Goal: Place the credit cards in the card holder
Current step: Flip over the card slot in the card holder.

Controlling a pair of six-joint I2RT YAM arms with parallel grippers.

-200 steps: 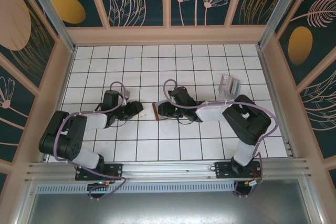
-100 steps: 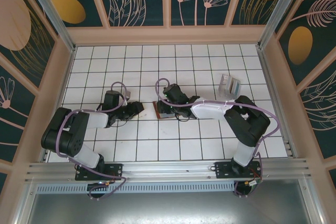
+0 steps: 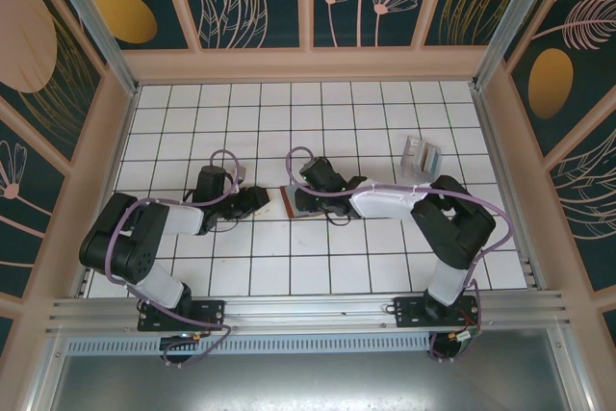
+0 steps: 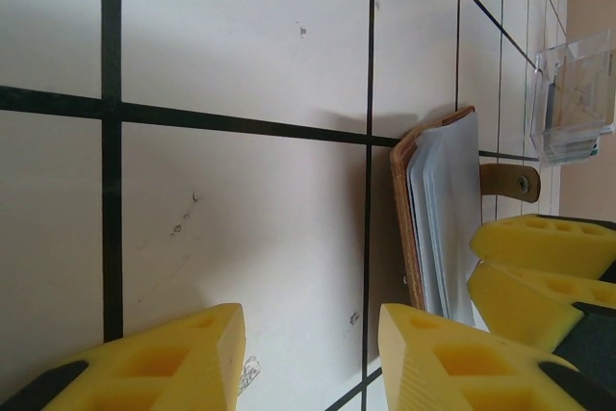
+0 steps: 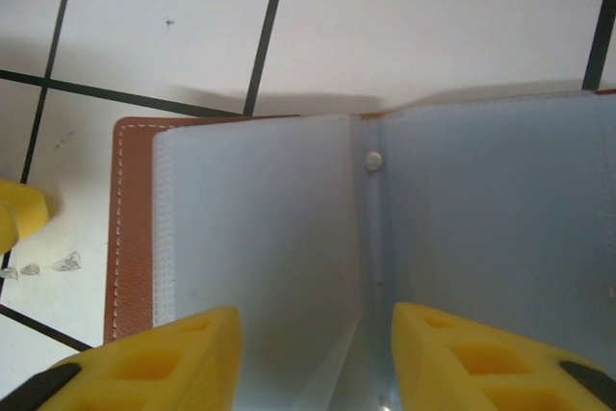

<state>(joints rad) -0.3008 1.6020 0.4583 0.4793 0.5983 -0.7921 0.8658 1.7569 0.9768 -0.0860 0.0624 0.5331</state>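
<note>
Looking down from the top cam, the wallet (image 3: 286,203) lies open about mid-table (image 3: 318,271), a touch left of centre, right between the two grippers. So the right gripper (image 3: 306,201) sits over it. From its wrist cam the yellow fingers (image 5: 144,363) stand apart with a clear gap, straddling the hazy plastic sleeves (image 5: 260,228). Nothing looks pinched, though I can't tell if they actually touch the sleeves. The brown cover (image 5: 130,228) pokes out along one side, stitching showing, and there's a small stud (image 5: 373,159) at the spine. Can't tell if any cards are in those sleeves, too cloudy. Meanwhile the left gripper (image 4: 310,358) is just beside the wallet, on the side toward the table's left edge, low over bare tile, jaws roughly half open and empty. Its cam shows the snap tab (image 4: 508,182) sticking out past the sleeves. A clear packet (image 3: 421,156) stands well apart, toward the right edge.
</note>
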